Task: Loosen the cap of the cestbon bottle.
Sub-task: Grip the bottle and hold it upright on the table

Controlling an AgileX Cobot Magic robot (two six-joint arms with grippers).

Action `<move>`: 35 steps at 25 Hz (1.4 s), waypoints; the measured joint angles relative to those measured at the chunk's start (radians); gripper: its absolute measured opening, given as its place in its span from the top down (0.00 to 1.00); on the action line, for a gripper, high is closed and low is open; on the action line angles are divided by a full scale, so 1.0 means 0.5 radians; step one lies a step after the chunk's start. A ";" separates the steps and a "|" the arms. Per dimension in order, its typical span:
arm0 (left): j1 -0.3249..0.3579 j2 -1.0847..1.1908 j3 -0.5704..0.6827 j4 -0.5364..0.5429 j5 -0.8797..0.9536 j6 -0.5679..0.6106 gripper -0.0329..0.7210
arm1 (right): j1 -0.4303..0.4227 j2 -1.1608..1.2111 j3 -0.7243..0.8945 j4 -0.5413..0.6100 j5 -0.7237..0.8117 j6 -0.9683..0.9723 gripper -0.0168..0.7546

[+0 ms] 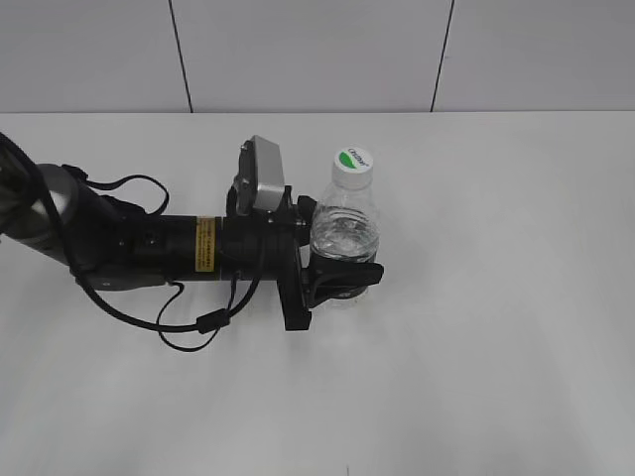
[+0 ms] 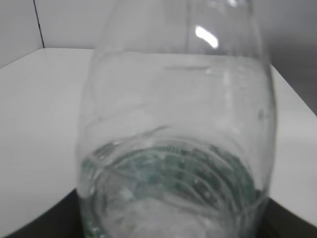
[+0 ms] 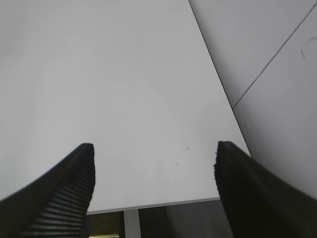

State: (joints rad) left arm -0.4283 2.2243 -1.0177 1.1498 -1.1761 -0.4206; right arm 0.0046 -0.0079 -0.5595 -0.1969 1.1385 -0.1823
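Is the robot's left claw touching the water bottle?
Touching. In the exterior view the left gripper wraps its black fingers around the cestbon bottle with no gap.

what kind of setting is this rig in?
Likely a lab or test bench, not a home: a bare white table, plain white panelled wall behind it, and just one water bottle held by the left gripper. The right gripper hangs open over the table edge.

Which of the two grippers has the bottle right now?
The left gripper: it is closed around the cestbon bottle low on its body. The right gripper is open over bare table, holding nothing.
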 joint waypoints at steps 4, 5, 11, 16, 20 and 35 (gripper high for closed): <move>-0.033 0.022 0.000 -0.146 -0.009 -0.006 0.41 | 0.000 0.000 0.000 0.000 0.000 0.000 0.23; -0.033 0.041 0.000 -0.188 -0.009 -0.007 0.41 | 0.000 0.000 0.000 0.000 0.000 0.000 0.23; -0.017 0.159 0.000 -0.284 0.013 -0.007 0.41 | 0.000 0.000 0.000 0.000 0.000 0.000 0.23; 0.018 0.170 0.000 -0.367 0.007 -0.007 0.41 | 0.000 0.000 0.000 0.000 0.000 0.000 0.23; 0.017 0.219 -0.006 -0.402 -0.048 -0.005 0.41 | 0.000 0.000 0.000 0.000 0.000 0.000 0.23; 0.017 0.232 -0.012 -0.384 -0.066 0.130 0.41 | 0.000 0.000 0.000 0.000 0.000 0.000 0.23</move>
State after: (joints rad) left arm -0.4196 2.3405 -1.0239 0.9579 -1.2091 -0.3555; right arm 0.0046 -0.0079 -0.5595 -0.1969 1.1385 -0.1823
